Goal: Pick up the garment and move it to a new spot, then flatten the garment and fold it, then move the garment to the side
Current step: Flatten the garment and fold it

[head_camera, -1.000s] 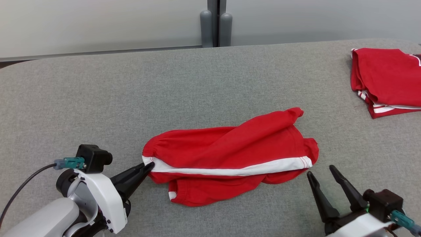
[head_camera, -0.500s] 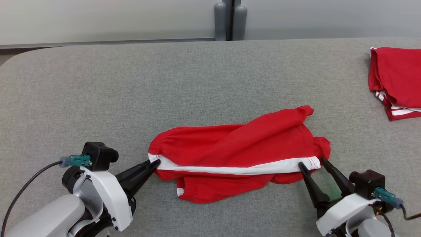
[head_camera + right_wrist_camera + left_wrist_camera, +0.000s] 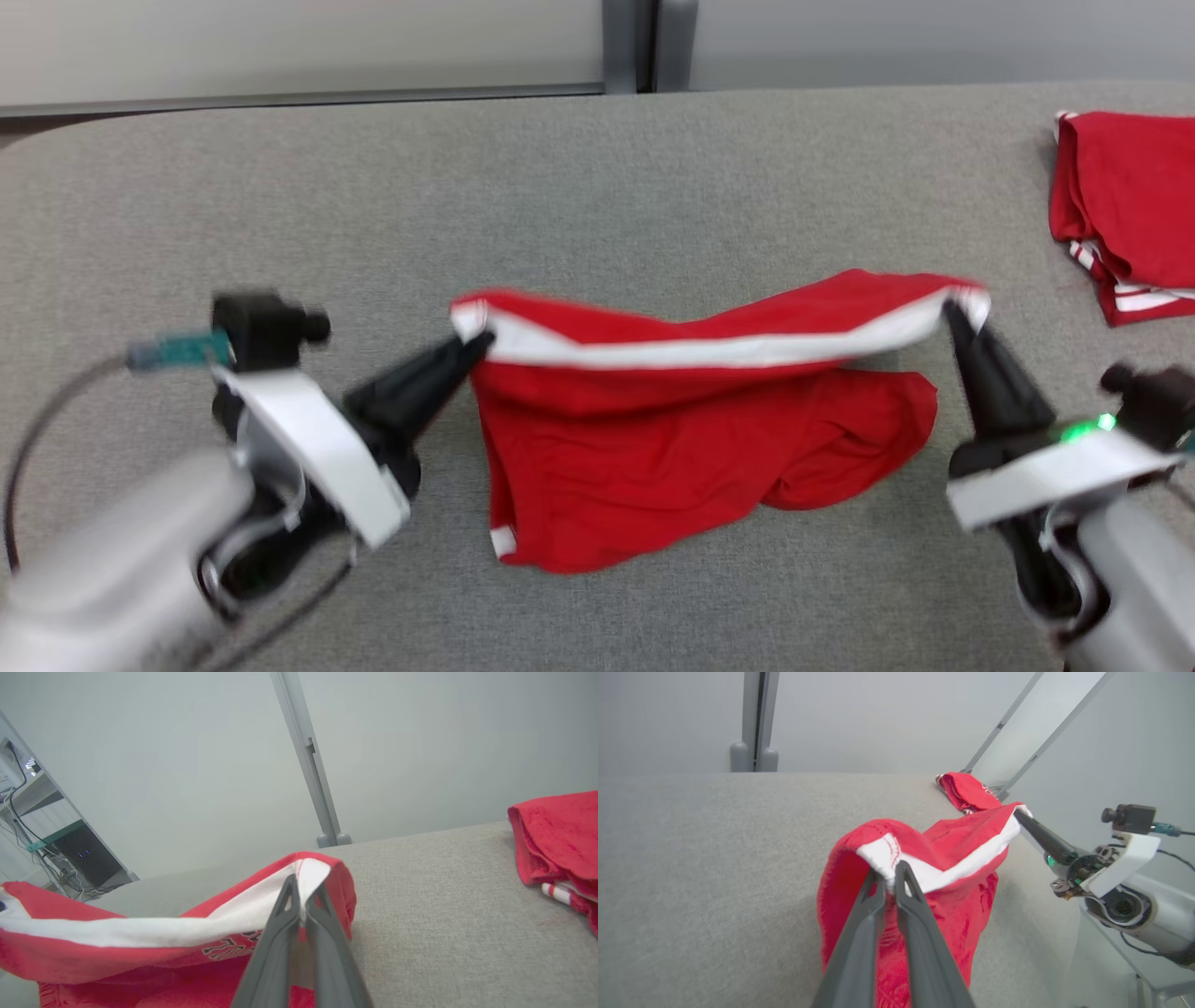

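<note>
The garment (image 3: 691,429) is a pair of red shorts with a white side stripe, hanging between both grippers above the grey table. My left gripper (image 3: 478,343) is shut on its left end at the waistband, seen close in the left wrist view (image 3: 888,877). My right gripper (image 3: 954,313) is shut on the stripe's right end, and the right wrist view shows its fingers pinching the white hem (image 3: 303,891). The stripe is stretched almost taut between the two grips. The lower part of the garment (image 3: 140,961) sags down and still rests on the table.
A second red garment (image 3: 1120,205), folded, lies at the table's far right edge (image 3: 556,835). The grey padded table (image 3: 560,205) stretches wide behind and to the left. A grey post (image 3: 635,42) stands behind the far edge.
My right gripper closed on the stripe's right end. Both grippers then rose, lifting the stripe edge off the table. The head camera also shifted slightly.
</note>
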